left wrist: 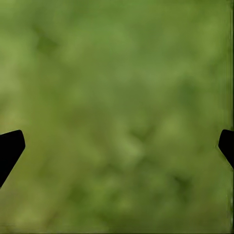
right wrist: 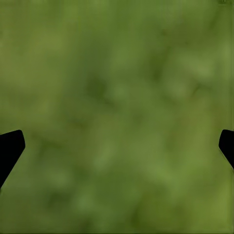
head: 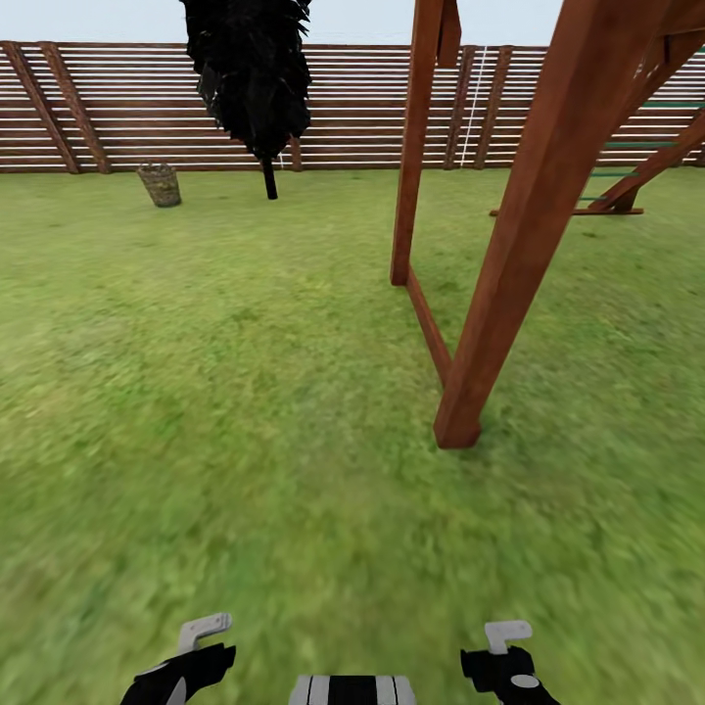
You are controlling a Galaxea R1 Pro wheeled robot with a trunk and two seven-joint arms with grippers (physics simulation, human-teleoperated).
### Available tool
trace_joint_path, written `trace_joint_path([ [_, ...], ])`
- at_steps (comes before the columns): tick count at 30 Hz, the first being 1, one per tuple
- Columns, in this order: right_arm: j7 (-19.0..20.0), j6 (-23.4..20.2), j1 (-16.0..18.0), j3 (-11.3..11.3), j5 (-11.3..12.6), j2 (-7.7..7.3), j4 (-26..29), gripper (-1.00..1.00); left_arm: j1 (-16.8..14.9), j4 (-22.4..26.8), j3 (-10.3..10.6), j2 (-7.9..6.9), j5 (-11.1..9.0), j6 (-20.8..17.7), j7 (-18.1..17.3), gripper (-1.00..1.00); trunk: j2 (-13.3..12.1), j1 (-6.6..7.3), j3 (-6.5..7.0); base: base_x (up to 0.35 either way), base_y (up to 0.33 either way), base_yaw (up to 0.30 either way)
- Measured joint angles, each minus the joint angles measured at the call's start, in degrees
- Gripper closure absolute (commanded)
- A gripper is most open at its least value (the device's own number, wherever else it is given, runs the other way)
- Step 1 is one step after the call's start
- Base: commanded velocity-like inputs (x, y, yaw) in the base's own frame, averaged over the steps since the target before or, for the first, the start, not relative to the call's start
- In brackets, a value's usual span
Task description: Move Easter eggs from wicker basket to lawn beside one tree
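One wicker basket (head: 160,184) far off on lawn (head: 225,392) by fence (head: 127,108), beside one black tree (head: 251,73); head view alone shows it. My wrist views: blurred grass, my left pincer (left wrist: 117,151) and right pincer (right wrist: 117,151) both spread wide, empty.

We look straight down along the left tool (left wrist: 117,151) and see the lawn (left wrist: 117,87) spread across the whole frame, a blurred, mottled green with lighter yellowish patches and darker spots mixed through it. No single blade of grass is sharp enough to make out. Two black fingertips (left wrist: 9,148) come in from opposite edges of the picture, one on each side, set wide apart with open grass between them. Nothing sits between the fingertips, and they touch nothing that we can see.
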State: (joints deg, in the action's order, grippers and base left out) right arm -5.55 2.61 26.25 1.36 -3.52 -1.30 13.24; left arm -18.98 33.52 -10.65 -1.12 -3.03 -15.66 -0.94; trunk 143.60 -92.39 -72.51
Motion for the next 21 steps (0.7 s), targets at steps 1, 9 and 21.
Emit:
trace_joint_path([
  [1,0.0,0.0,0.0,0.0,0.0,0.0,0.0,-1.0,0.0,0.0,0.0,0.01,0.0,0.0,0.0,-1.0,0.0,0.0,0.0,0.259,0.0,0.0],
  [9,0.0,0.0,0.0,0.0,-0.1,0.07,0.0,-1.0,0.0,-0.2,0.0,0.04,-0.3,1.1,-0.2,-1.0,0.0,0.0,0.0,0.25,0.0,0.0],
  [21,0.0,0.1,0.0,0.0,-0.1,0.07,0.0,-1.0,0.0,-0.5,0.1,0.05,-0.3,1.3,-0.2,-1.0,0.0,-0.02,0.56,0.013,0.0,0.0],
])
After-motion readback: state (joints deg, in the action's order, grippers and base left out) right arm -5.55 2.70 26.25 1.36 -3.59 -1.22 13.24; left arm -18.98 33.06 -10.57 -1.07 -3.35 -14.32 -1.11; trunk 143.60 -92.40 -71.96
